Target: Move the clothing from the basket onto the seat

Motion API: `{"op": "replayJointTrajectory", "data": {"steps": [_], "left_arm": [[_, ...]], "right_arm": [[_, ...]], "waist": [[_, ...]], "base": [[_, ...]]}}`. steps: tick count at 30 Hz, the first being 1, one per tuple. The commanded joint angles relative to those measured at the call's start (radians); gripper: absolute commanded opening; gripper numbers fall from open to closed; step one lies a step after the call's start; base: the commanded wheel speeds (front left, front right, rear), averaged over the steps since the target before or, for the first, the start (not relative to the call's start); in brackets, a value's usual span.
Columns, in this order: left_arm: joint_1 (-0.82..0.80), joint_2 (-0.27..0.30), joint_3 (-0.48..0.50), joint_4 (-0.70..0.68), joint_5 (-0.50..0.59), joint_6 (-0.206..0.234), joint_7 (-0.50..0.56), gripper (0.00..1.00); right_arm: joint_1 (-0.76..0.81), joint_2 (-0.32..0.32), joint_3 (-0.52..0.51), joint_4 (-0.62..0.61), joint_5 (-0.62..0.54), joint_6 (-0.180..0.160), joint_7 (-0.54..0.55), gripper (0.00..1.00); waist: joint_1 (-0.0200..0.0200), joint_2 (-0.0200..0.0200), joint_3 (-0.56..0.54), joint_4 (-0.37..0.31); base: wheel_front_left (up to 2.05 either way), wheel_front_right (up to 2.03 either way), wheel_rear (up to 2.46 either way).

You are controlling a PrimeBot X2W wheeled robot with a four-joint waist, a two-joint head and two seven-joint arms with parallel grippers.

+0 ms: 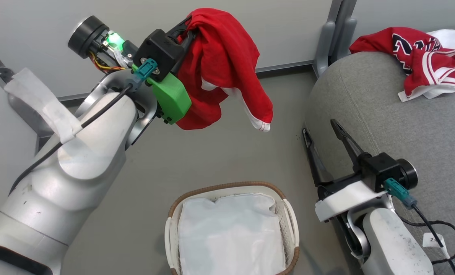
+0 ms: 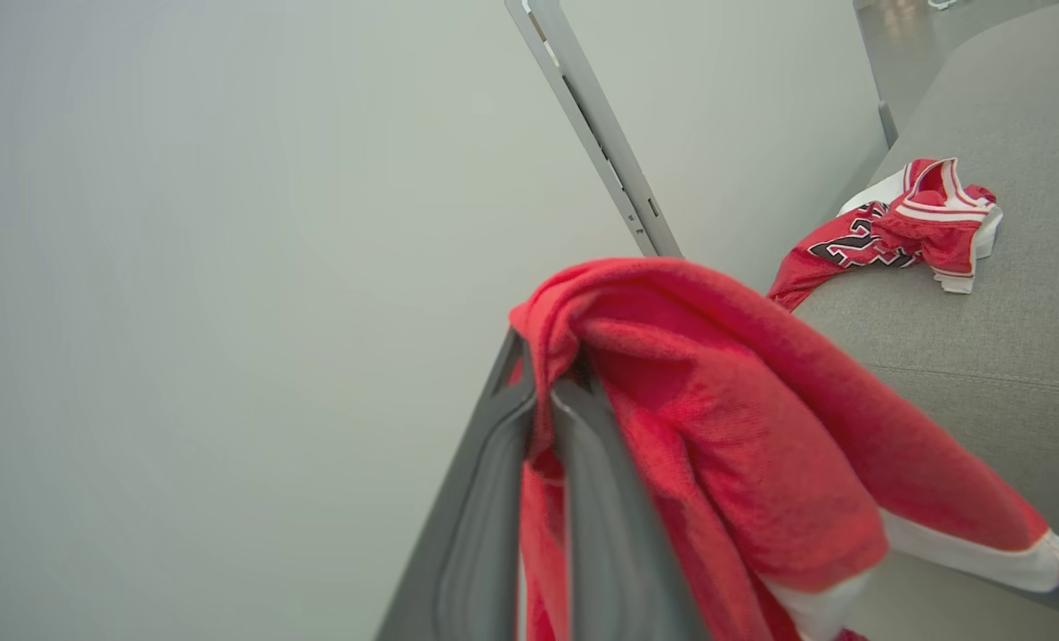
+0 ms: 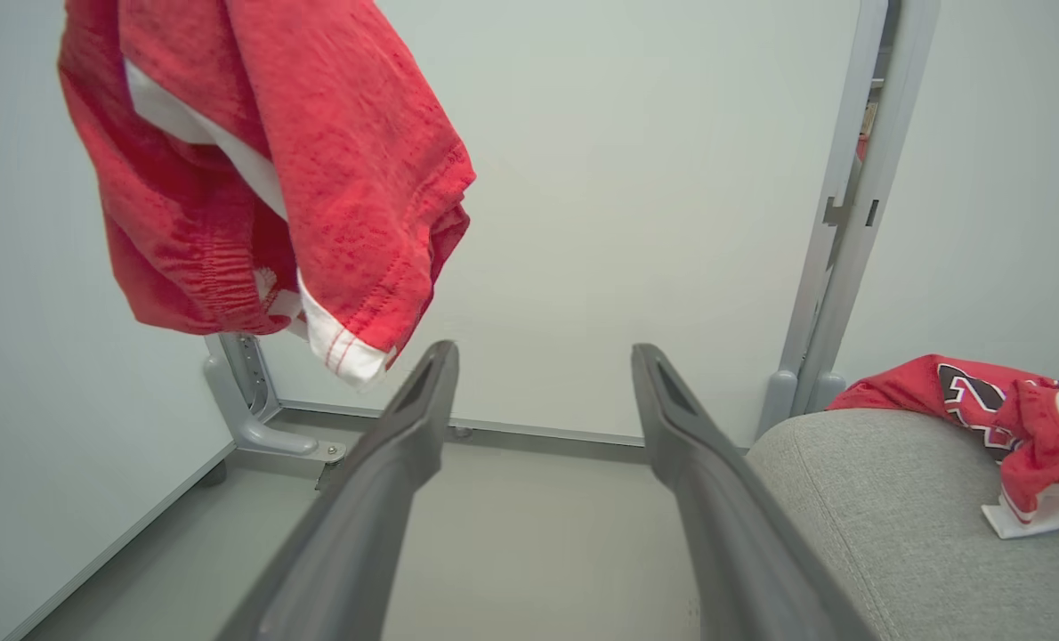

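Basket: the basket [image 1: 227,186] stands nearest, on the floor, about in the middle. Inside it I see the white liner [image 1: 227,233] and no red cloth on top of it.

Right pincer: the right pincer [image 1: 319,126] [image 3: 545,349] is near, at the right, just beside the left edge of the seat. Its two fingers are spread wide and they hold nothing.

Left pincer: the left pincer [image 1: 187,28] [image 2: 538,374] is raised at the left, farther away than the basket. Its fingers are pressed together on a fold of the red garment.

Red garment: the red garment [image 1: 227,65] [image 2: 761,445] [image 3: 316,133] hangs in the air from the left pincer, over the floor and in front of the far wall, apart from the seat. A hem with white trim hangs lowest, toward the right.

Handling: I judge it light, soft and limp. It keeps no shape, it drapes over the fingers, and it will probably swing when the arm moves. It does not look fragile or slippery.

Where to hold: a bunched fold near the top, as it is held now, seems a good place. A single thin edge could slide out of the fingers more easily.

Seat: the seat [image 1: 384,126] [image 2: 983,356] [image 3: 894,516] fills the right side, from near to far. Its top is broad and soft, so a loose drop should be enough.

Second garment: the second garment [image 1: 415,57] [image 2: 894,231] [image 3: 983,401] lies crumpled on the far part of the seat, at its rounded edge, and shows a black-and-white emblem.
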Motion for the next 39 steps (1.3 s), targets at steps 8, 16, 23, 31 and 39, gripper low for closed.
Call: {"op": "replayJointTrajectory", "data": {"steps": [8,16,23,31,39], "left_arm": [[-0.007,-0.017,-0.024,-0.01,-0.029,-0.002,0.026,0.0],[-0.007,-0.049,-0.051,-0.025,-0.039,-0.002,0.037,0.0],[0.002,-0.068,-0.078,-0.063,-0.048,-0.002,0.048,0.0],[0.025,-0.075,-0.106,-0.112,-0.064,-0.002,0.059,0.0],[0.054,-0.07,-0.118,-0.121,-0.092,-0.001,0.056,0.0]], "right_arm": [[-0.094,-0.003,0.115,-0.015,0.054,-0.001,-0.002,1.0],[-0.205,-0.004,0.221,0.058,0.035,-0.001,-0.002,1.0],[-0.26,-0.004,0.197,0.162,-0.01,-0.001,-0.002,1.0],[-0.32,-0.003,0.176,0.211,-0.053,-0.001,-0.002,1.0],[-0.357,-0.003,0.224,0.233,-0.031,-0.001,-0.002,0.0]], "waist": [[0.0001,0.0,-0.03,0.002],[0.0001,0.0,-0.049,0.029],[0.0001,0.0,-0.06,0.061],[0.0001,0.0,-0.073,0.085],[0.0001,0.0,-0.082,0.094]], "base": [[0.0,0.0,0.0],[0.0,0.0,0.0],[0.0,0.0,0.0],[0.0,0.0,0.0],[0.0,0.0,0.0]]}}
